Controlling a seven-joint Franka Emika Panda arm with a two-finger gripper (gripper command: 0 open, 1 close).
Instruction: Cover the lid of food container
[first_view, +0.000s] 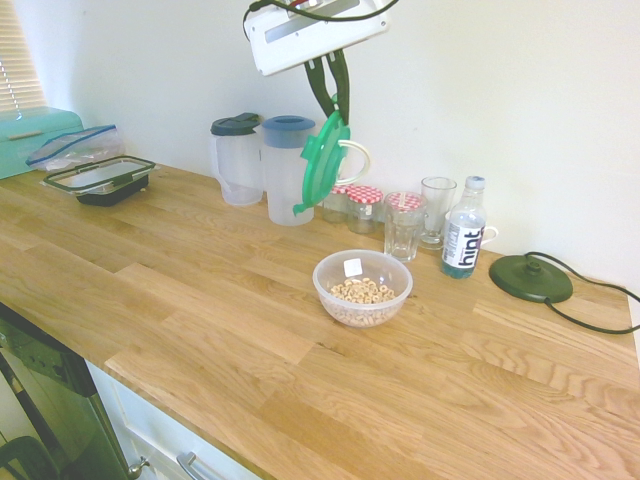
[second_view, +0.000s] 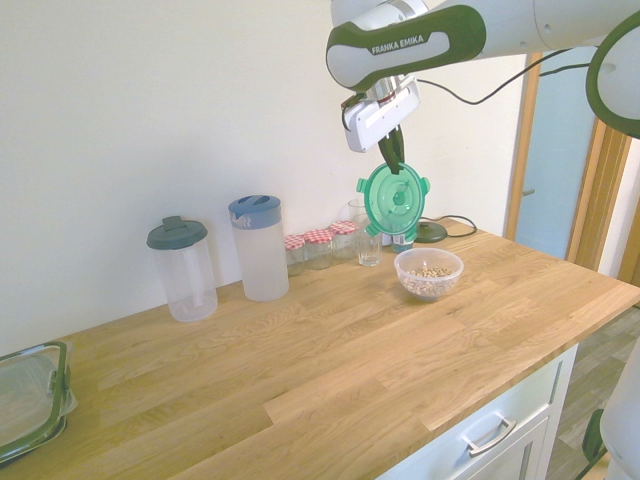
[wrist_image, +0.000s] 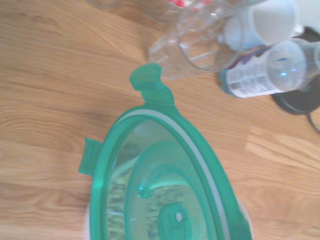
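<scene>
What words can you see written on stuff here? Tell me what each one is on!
"hint" on the water bottle, printed sideways.
"FRANKA EMIKA" on the robot arm.
The small white label on the food container is too small to read.
The print on the bottle in the wrist view is too blurred to read.

- The lid (wrist_image: 165, 185) is cut off by the wrist view's bottom edge.
- The bowl (wrist_image: 116, 197) is seen only blurred through it.
- The rectangular container (second_view: 28, 400) is cropped in the second exterior view.
</scene>
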